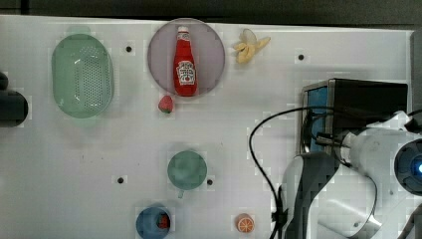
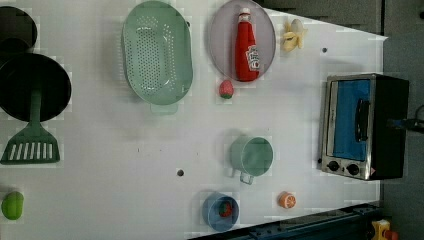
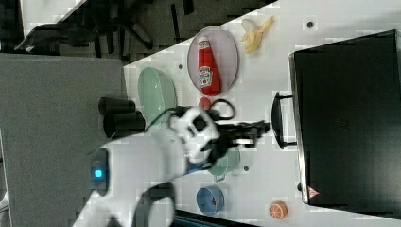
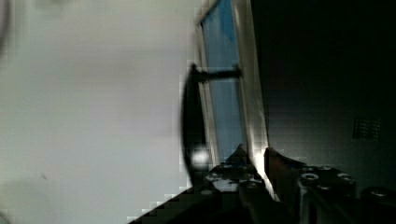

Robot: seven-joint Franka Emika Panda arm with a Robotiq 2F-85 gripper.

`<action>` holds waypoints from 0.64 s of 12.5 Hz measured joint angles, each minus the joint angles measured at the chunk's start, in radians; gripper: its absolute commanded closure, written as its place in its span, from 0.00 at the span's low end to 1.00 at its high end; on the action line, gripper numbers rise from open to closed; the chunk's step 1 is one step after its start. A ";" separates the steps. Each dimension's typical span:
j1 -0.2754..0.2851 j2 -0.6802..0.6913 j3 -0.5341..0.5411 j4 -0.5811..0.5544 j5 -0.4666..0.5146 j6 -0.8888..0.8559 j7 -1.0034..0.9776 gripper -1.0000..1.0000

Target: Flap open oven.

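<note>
The oven (image 1: 370,97) stands at the top view's right, a black box with a silver front frame. Its blue glass door (image 2: 350,120) is closed, with the dark bar handle (image 2: 361,120) across it and two knobs (image 2: 343,167) beside it. My gripper (image 3: 259,131) hovers just in front of the handle (image 3: 276,120), apart from it in the right view. In the wrist view the gripper (image 4: 257,158) has its fingers a little apart, and the door's silver edge runs past the gap. The handle (image 4: 189,116) lies close beside them. Nothing is held.
A green mug (image 1: 187,170), a blue bowl (image 1: 153,222) and an orange slice (image 1: 245,223) lie in front of the oven. Farther off are a ketchup bottle (image 1: 185,62) on a plate, a banana (image 1: 250,46), a strawberry (image 1: 165,104) and a green colander (image 1: 82,74). A black cable (image 1: 255,149) loops beside the arm.
</note>
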 measured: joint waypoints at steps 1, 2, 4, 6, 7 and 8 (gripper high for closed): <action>-0.007 0.029 -0.017 -0.002 0.001 0.000 -0.041 0.83; -0.012 0.056 -0.027 -0.006 0.004 0.007 -0.069 0.83; -0.016 0.099 -0.025 -0.018 0.007 0.020 -0.103 0.83; -0.012 0.132 -0.017 -0.021 0.011 0.029 -0.115 0.83; -0.013 0.149 -0.010 -0.021 0.011 0.055 -0.121 0.83; -0.014 0.167 0.000 -0.020 0.008 0.074 -0.123 0.83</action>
